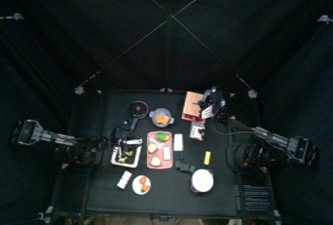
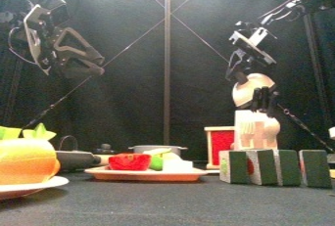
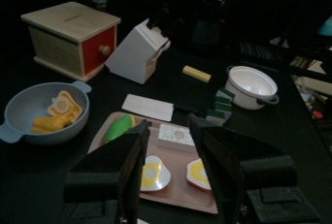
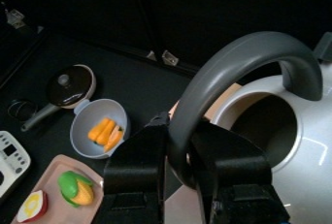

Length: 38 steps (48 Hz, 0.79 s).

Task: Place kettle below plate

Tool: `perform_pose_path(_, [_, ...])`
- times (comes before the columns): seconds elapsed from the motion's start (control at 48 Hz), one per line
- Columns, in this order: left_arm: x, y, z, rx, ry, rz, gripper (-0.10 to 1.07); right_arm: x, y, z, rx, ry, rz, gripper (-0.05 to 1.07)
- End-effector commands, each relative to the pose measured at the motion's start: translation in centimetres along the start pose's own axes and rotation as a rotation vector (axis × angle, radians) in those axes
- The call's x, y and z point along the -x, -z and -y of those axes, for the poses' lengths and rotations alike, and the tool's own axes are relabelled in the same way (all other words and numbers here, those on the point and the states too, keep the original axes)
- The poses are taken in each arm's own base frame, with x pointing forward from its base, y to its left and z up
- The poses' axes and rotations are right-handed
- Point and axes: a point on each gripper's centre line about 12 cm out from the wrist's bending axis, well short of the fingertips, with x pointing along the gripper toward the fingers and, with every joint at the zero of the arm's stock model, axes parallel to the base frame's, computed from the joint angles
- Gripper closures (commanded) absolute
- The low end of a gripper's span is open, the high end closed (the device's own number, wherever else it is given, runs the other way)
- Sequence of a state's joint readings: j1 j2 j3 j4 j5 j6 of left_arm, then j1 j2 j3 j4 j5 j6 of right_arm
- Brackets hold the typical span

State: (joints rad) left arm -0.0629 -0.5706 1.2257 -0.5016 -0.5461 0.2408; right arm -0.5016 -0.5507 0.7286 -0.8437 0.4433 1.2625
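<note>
The right end effector (image 4: 182,155) is clenching the grey arched handle of the white metal kettle (image 4: 279,112), apparently lifted above the wooden box (image 1: 196,102), risking toppling neighbours around the white round plate (image 1: 203,180) when descending.

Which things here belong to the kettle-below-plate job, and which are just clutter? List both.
Job: kettle, held by the right gripper; plate.

Clutter: bowl, box, knife block, pan.
</note>
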Motion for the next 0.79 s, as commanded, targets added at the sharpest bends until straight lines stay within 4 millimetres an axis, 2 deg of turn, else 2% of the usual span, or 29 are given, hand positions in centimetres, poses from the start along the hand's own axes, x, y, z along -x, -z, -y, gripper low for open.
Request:
perform_pose_path(0.0, [-0.1, -0.5, 0.0, -0.001, -0.001, 0.017, 0.19, 0.8, -0.6, -1.3, -0.006, -0.069, 0.025, 0.47])
perform_pose_path(0.146, [-0.1, -0.5, 0.0, -0.004, -0.001, 0.017, 0.19, 1.8, 0.0, -5.0, -0.002, -0.25, 0.015, 0.47])
perform_pose_path(0.354, [-0.1, -0.5, 0.0, 0.0, 0.0, 0.017, 0.19, 4.1, 3.2, -11.4, 0.052, -0.568, -0.042, 0.47])
perform_pose_path(0.458, [-0.1, -0.5, 0.0, -0.005, 0.001, 0.015, 0.19, 5.3, 6.1, -15.2, 0.112, -0.735, -0.103, 0.47])
perform_pose_path(0.583, [0.0, -0.5, 0.1, -0.004, 0.002, 0.014, 0.19, 6.1, 10.0, -18.7, 0.188, -0.876, -0.186, 0.47])
perform_pose_path(0.771, [0.9, -0.4, 0.0, 0.007, 0.02, 0.001, 0.19, 7.3, 15.4, -22.4, 0.299, -1.002, -0.29, 0.47])
